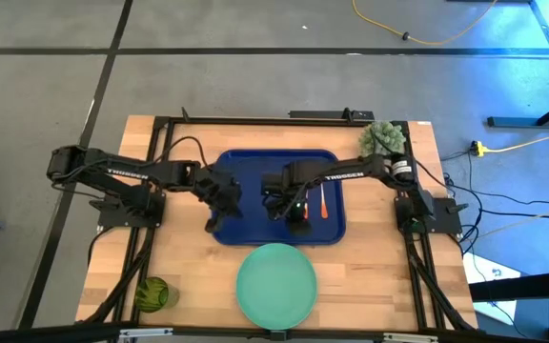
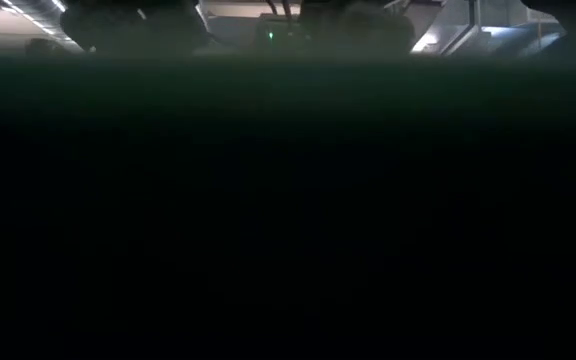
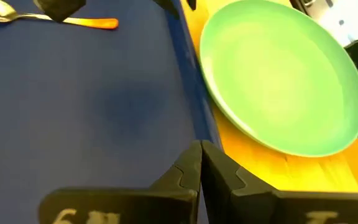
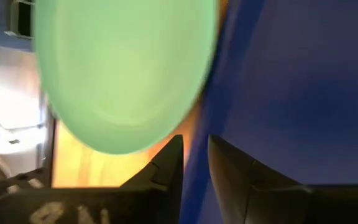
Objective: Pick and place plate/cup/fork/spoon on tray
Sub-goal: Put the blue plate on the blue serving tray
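While the mint-green plate (image 1: pixel 276 283) lies flat on the table (image 1: pixel 370 276), just outside the near rim of the dark blue tray (image 1: pixel 255 164), both grippers hang over the tray. The left gripper (image 3: pixel 201 163) sits over the tray's left near part with its fingers pressed together, holding nothing; the plate lies just beyond the rim ahead of it. The right gripper (image 4: pixel 194 155) is above the tray's middle near part, its fingers parted by a narrow gap and empty, the rim running between them in its wrist view and the plate just past it. On the tray floor, to the right of the right gripper, lies an orange-red-handled utensil (image 1: pixel 322 202); the left wrist view shows a rounded silver end, so it looks like the spoon (image 3: pixel 48 18). The dark-green cup (image 1: pixel 152 293) stands on the table's near left corner, well apart from both grippers. A fuzzy green plant (image 1: pixel 383 138) sits at the far right corner.
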### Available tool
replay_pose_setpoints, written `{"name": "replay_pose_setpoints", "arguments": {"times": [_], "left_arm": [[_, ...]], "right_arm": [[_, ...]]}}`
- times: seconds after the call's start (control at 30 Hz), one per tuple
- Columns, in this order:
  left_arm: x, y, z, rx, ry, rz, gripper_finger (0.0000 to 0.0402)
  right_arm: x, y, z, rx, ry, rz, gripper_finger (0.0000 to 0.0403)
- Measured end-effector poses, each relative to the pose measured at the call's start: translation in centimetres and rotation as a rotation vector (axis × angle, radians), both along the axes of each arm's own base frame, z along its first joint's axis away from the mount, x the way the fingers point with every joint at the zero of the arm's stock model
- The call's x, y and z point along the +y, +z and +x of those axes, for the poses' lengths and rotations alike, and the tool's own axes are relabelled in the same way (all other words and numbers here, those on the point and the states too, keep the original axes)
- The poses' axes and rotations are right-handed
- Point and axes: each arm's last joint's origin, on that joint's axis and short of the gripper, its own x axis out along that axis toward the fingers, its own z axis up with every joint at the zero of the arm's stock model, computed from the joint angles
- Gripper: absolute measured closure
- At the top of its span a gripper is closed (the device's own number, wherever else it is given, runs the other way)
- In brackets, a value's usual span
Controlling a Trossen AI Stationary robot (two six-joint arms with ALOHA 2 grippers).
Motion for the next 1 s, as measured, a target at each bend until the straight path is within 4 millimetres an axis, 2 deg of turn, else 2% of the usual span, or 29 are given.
{"name": "replay_pose_setpoints", "arguments": {"times": [0.2, 0.33, 0.5, 0.67, 0.87, 1.0], "left_arm": [[-1.0, 0.0, 0.0, 0.016, 0.000, -0.026, 0.0401], [-1.4, 0.0, 0.0, 0.062, 0.118, -0.107, 0.0391], [-1.7, -0.6, 0.3, 0.154, 0.261, -0.261, 0.0354], [-3.3, -1.9, 0.8, 0.301, 0.287, -0.433, 0.0323], [-5.4, -2.8, 1.0, 0.437, 0.427, -0.577, 0.0321], [-6.6, -3.0, 1.0, 0.449, 0.510, -0.605, 0.0319]], "right_arm": [[0.6, 1.6, 0.1, 0.023, -0.001, 0.030, 0.0325], [1.2, 3.2, 0.2, -0.002, 0.053, 0.001, 0.0325], [1.7, 5.6, 0.3, -0.050, 0.111, -0.101, 0.0325], [2.1, 9.2, 0.6, -0.135, 0.131, -0.186, 0.0325], [2.9, 14.3, 0.2, -0.252, 0.127, -0.196, 0.0325], [3.5, 17.1, -0.3, -0.359, 0.114, -0.190, 0.0325]]}}
